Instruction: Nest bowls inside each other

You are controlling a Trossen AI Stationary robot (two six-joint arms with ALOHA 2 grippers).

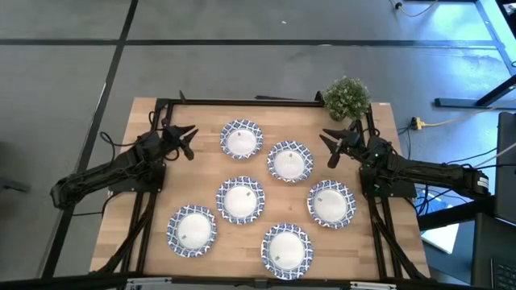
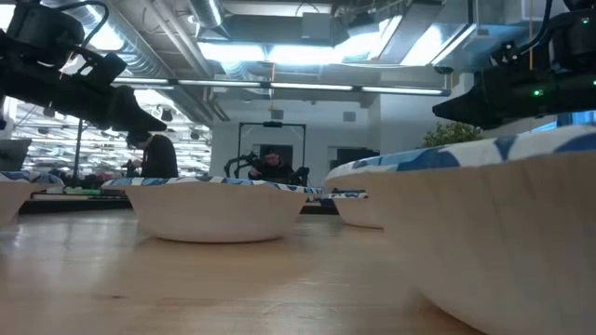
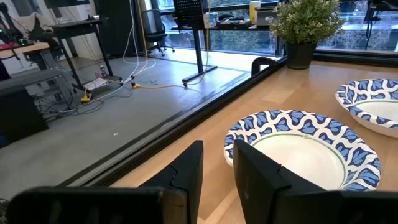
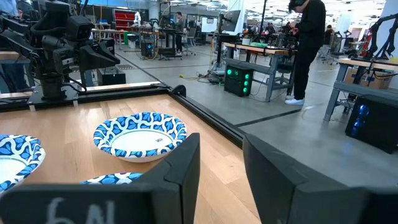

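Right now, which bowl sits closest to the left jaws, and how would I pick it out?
Start at the potted plant on the table's far edge. The bowl lies left of it, nearest that edge, just beside the left gripper. It is the farthest-back of the six.

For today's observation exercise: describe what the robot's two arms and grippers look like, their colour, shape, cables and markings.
Both arms are dark, slim and jointed. The left gripper and right gripper each have two flat, dark fingers. Black cables trail from both arms. A small green light shows on the right arm. White handwritten marks sit on the right gripper's base.
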